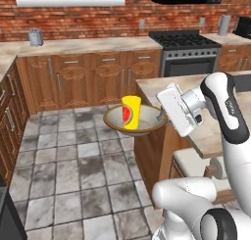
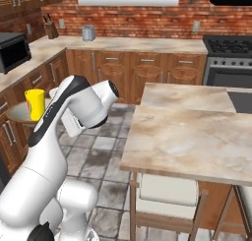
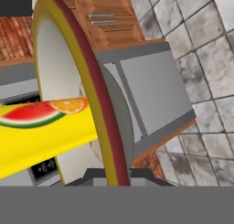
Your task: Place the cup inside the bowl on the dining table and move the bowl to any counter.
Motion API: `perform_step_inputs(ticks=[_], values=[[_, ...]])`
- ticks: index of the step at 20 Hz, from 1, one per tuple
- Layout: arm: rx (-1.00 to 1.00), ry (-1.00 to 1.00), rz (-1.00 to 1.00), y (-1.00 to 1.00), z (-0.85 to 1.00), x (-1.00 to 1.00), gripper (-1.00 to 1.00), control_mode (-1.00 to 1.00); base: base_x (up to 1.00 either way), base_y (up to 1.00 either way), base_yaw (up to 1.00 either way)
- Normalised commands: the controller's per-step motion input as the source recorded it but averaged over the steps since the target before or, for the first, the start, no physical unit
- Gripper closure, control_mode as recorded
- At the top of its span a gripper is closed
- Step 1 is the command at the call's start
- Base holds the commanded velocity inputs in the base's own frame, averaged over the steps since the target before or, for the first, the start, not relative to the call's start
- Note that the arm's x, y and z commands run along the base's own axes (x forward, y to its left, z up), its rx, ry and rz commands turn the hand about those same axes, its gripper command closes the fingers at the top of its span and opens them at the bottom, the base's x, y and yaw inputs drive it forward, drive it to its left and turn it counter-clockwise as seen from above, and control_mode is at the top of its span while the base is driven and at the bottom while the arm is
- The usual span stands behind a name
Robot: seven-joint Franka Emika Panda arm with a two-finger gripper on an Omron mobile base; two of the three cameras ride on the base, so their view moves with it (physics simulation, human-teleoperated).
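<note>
Out past the near left corner of the dining table (image 1: 169,84), in the left base view, I see the bowl (image 1: 115,119) held over the tiled floor (image 1: 73,160), level, with the cup (image 1: 131,112) standing upright inside it. My gripper (image 1: 160,118) pinches the bowl's right rim, jaws narrow on it. Behind stands the counter (image 1: 88,46) with a metal canister (image 1: 35,37) and the black stove (image 1: 188,50); nothing stands between bowl and counter but open floor.

From the right base view, my own arm covers only the bowl's right part; the cup (image 2: 35,104) shows just beside the left-hand cabinets, near a microwave (image 2: 14,50). A white-cushioned stool (image 2: 165,195) tucks under the table's near edge.

Through the hand view, the bowl's rim (image 3: 91,81) runs edge-on between the fingertips, and the cup (image 3: 45,129) lies across its inside, watermelon mark showing.
</note>
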Motion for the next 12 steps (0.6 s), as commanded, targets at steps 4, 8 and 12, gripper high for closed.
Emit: perform_step_inputs(ticks=[4, 8, 12], values=[[0.0, 0.0, 0.0, 0.0, 0.0, 0.0, 1.0, 1.0, 0.22, 0.46, 0.0], [0.0, 0.0, 0.0, 0.0, 0.0, 0.0, 1.0, 1.0, -0.16, 0.45, 0.0], [0.0, 0.0, 0.0, 0.0, 0.0, 0.0, 1.0, 1.0, -0.29, 0.52, 0.0]])
